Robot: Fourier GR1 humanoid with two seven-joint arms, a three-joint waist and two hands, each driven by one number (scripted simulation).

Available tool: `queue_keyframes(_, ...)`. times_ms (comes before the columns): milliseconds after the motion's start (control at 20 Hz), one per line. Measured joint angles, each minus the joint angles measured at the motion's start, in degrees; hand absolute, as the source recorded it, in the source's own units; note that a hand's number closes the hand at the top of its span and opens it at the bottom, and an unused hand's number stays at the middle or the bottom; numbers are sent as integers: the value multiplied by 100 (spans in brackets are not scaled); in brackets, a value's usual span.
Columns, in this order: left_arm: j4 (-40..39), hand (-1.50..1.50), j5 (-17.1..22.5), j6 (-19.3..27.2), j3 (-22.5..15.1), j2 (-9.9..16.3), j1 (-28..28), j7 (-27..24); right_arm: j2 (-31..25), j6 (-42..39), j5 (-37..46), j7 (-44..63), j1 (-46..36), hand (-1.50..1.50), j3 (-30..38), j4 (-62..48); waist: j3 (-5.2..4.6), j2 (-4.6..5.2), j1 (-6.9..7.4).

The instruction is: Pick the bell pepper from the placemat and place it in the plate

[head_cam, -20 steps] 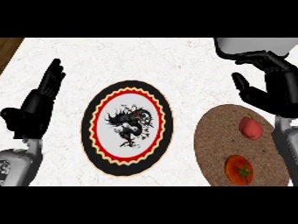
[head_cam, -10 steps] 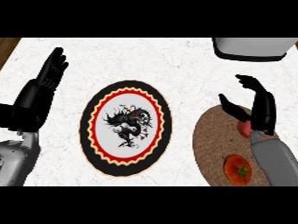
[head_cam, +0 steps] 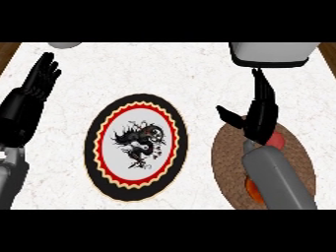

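Head view: the plate (head_cam: 136, 146), black-rimmed with a red and yellow scalloped ring and a dark figure at its centre, lies in the middle of the white counter (head_cam: 163, 69). At lower right sits the round brown placemat (head_cam: 228, 152). The right hand (head_cam: 260, 112) hangs over its upper edge, fingers straight and thumb spread wide, holding nothing. A pinkish-red item, apparently the bell pepper (head_cam: 276, 141), peeks out on the placemat just right of the wrist (mostly hidden). An orange-red item (head_cam: 251, 187) shows beside the forearm. The left hand (head_cam: 26, 101) rests open at left. A white container (head_cam: 274, 53) stands at upper right.
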State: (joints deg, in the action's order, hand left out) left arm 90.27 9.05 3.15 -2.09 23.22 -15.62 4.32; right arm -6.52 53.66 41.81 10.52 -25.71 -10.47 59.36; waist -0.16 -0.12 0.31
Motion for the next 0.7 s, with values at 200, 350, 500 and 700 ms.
queue_keyframes(200,67,0,67,-44,78,45,81,71,-140,-710,906,1341,-280,-150,35,-260,-19,-53,-87)
queue_keyframes(350,65,0,10,22,70,18,103,91,-175,-1514,1341,2335,-441,-150,14,-410,-31,-84,-156)
queue_keyframes(500,94,0,2,26,65,12,120,120,-151,-2517,1575,3324,-704,-150,-17,-490,-31,-100,-158)
queue_keyframes(700,138,0,62,-32,112,41,138,155,-45,-3935,1567,4407,-1054,-150,-19,-459,-21,-95,-141)
